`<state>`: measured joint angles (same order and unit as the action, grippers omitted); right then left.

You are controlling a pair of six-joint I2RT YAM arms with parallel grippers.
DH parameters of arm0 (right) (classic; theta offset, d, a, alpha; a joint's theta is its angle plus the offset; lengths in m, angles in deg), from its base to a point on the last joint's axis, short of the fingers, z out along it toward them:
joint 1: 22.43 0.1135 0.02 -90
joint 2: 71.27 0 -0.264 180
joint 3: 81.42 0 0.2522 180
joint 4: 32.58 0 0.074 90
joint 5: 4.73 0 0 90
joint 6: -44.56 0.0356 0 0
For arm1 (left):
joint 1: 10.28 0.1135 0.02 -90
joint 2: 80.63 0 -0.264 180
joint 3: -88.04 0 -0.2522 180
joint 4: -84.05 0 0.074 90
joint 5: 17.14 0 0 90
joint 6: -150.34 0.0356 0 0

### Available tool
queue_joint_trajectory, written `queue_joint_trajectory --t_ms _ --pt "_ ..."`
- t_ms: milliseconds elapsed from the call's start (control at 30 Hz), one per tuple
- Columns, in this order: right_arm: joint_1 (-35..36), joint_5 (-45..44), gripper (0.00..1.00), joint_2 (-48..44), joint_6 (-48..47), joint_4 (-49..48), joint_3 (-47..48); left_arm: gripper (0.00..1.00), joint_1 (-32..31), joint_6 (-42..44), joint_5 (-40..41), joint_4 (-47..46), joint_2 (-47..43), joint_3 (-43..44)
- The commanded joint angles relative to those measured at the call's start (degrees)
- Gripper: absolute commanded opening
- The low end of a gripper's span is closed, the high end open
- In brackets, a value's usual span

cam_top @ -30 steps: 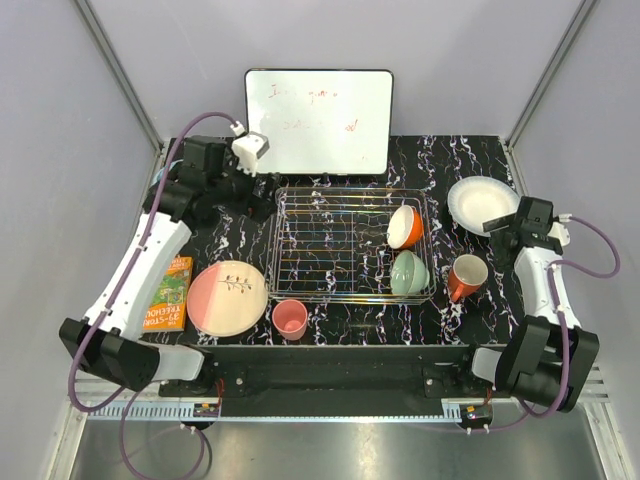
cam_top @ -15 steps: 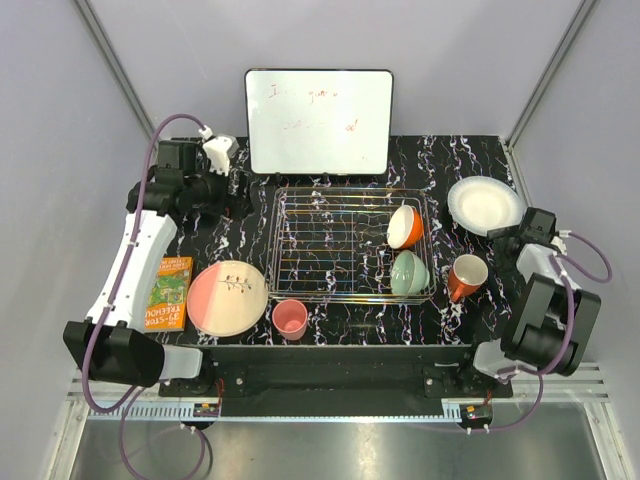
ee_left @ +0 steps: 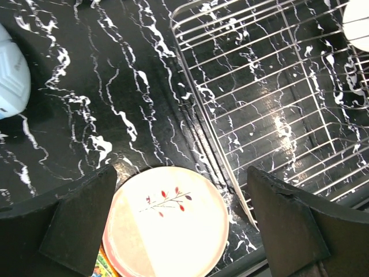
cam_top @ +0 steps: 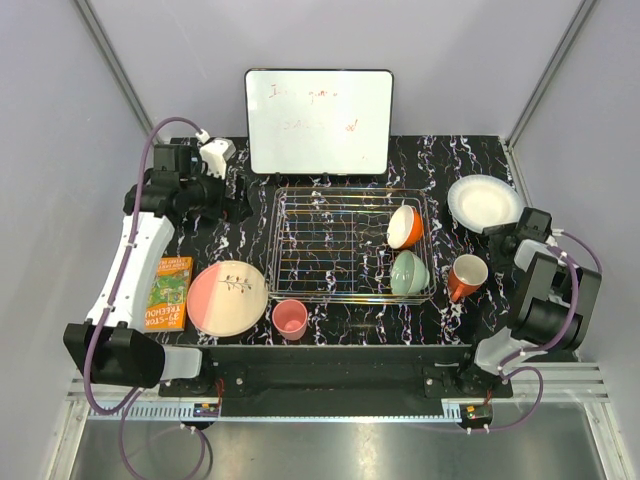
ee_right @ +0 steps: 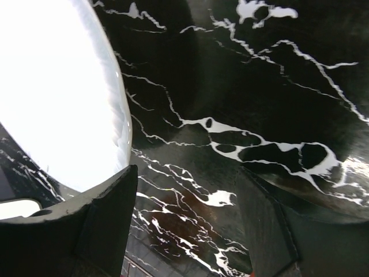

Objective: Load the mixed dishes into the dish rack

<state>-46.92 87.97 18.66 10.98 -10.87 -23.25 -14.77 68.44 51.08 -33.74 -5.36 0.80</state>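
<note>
Nearest, along the bottom of the top view, the small pink cup (cam_top: 290, 319) stands on the desk (cam_top: 350, 318) just right of the large pink plate (cam_top: 228, 298). The orange mug (cam_top: 466, 276) stands at lower right. In mid-frame the dish rack (cam_top: 340, 245) holds the mint-green bowl (cam_top: 409, 272) and the orange bowl (cam_top: 405, 226) at its right end. Farther up, the white plate (cam_top: 484, 203) lies at upper right. The left claw (ee_left: 181, 171), off the rack's upper-left corner, gapes wide and empty. The right claw (ee_right: 181, 173) is spread and empty beside the white plate.

Overhead and downward-facing left wrist views share the pink plate (cam_top: 228, 298).
</note>
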Motion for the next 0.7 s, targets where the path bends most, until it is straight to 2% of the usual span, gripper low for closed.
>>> queue_joint_trajectory --t_ms 0,233,333,667 --pt "0.06 3.01 0.76 -0.10 0.71 -4.16 1.74 0.99 0.27 -0.10 -3.44 -0.81 -0.56 -0.95" --pt "-0.03 8.02 0.74 -6.50 2.29 -4.78 -0.45 0.99 0.36 0.25 -4.32 -0.81 -0.56 -1.22" --pt "-0.03 6.19 0.74 -9.24 2.20 -4.96 -1.42 0.99 0.36 0.16 -4.67 -0.81 -0.29 -1.57" --pt "-0.03 4.42 0.74 -5.56 4.48 -4.61 0.24 0.99 1.06 0.78 -4.41 -0.81 -1.87 -1.83"
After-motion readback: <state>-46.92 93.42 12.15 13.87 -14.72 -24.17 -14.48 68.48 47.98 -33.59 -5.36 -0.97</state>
